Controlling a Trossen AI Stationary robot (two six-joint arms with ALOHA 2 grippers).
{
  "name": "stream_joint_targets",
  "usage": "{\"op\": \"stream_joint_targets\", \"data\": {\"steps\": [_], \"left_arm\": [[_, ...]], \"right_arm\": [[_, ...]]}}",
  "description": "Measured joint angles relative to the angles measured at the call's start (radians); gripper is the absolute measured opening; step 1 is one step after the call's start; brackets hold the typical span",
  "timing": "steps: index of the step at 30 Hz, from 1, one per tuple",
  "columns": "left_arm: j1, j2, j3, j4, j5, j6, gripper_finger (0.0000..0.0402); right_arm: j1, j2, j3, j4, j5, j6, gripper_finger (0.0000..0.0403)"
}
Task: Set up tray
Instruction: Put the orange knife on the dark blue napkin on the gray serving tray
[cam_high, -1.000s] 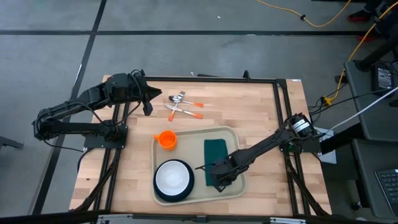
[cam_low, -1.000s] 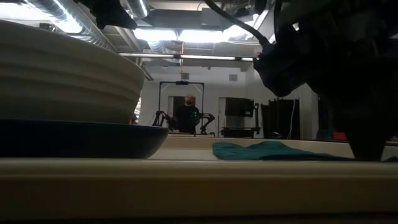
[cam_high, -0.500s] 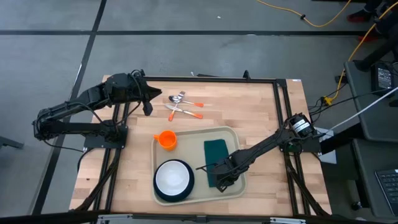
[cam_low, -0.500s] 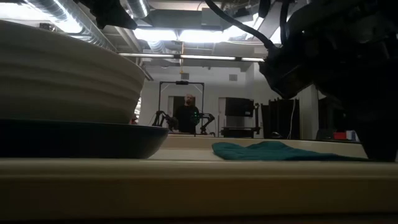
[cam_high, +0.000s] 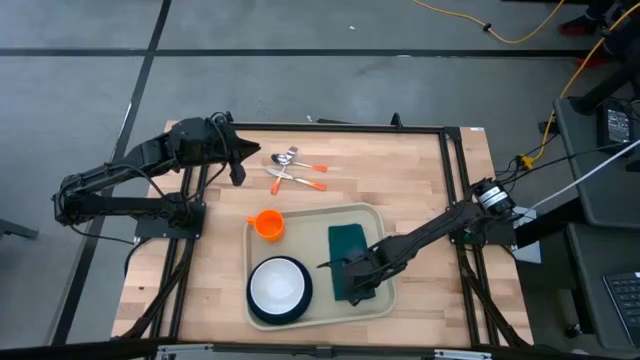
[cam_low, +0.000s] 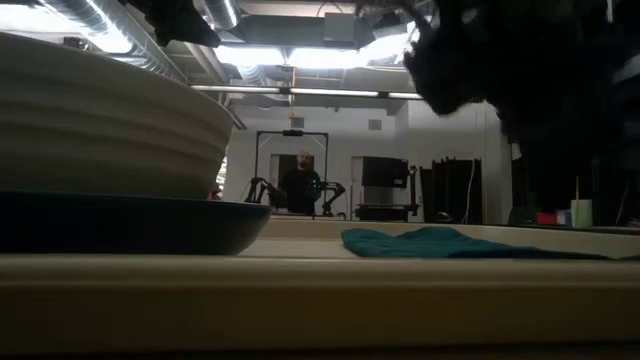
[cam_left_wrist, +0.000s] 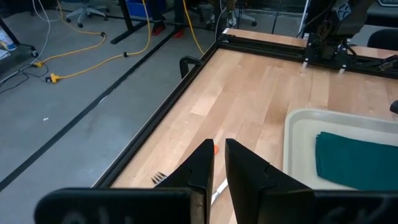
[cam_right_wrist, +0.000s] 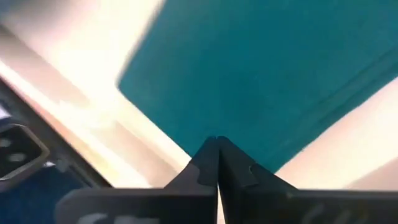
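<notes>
From above, the right gripper (cam_high: 345, 280) is easing back over the napkin (cam_high: 346, 247) on the tray (cam_high: 385, 300), which sits on the surface's near middle. At table level, the arm is lifting clear. Its wrist view is showing fingers together, empty; napkin placement looks finished. The left gripper (cam_high: 237, 172), fingers nearly together, is waiting far left.

**Tray on the wooden table**

A large cream plastic tray (cam_high: 375, 214) holds a dark round plate (cam_high: 256, 307) with a white bowl (cam_high: 278, 285) and a dark green napkin (cam_high: 346, 244). The right gripper (cam_high: 345, 289) hovers over the napkin's near end. An orange cup (cam_high: 268, 224) sits at the tray's corner.
</notes>
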Motion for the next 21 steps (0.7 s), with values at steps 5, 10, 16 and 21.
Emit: {"op": "stream_joint_targets", "data": {"steps": [5, 10, 16, 21], "left_arm": [[0.000, -0.002, 0.000, 0.007, 0.005, 0.000, 0.0033], [0.000, -0.016, 0.000, 0.058, 0.076, -0.001, 0.0033], [0.000, -0.047, 0.000, 0.166, 0.143, -0.012, 0.0033], [0.000, -0.090, 0.000, 0.199, 0.200, -0.036, 0.0033]], "right_arm": [[-0.011, -0.090, 0.000, 0.031, 0.098, 0.000, 0.0000], [-0.044, -0.224, 0.000, 0.118, 0.313, -0.016, 0.0000], [-0.114, -0.352, 0.001, 0.288, 0.522, -0.242, 0.0000], [-0.198, -0.404, 0.002, 0.398, 0.557, -0.462, 0.0000]]}}
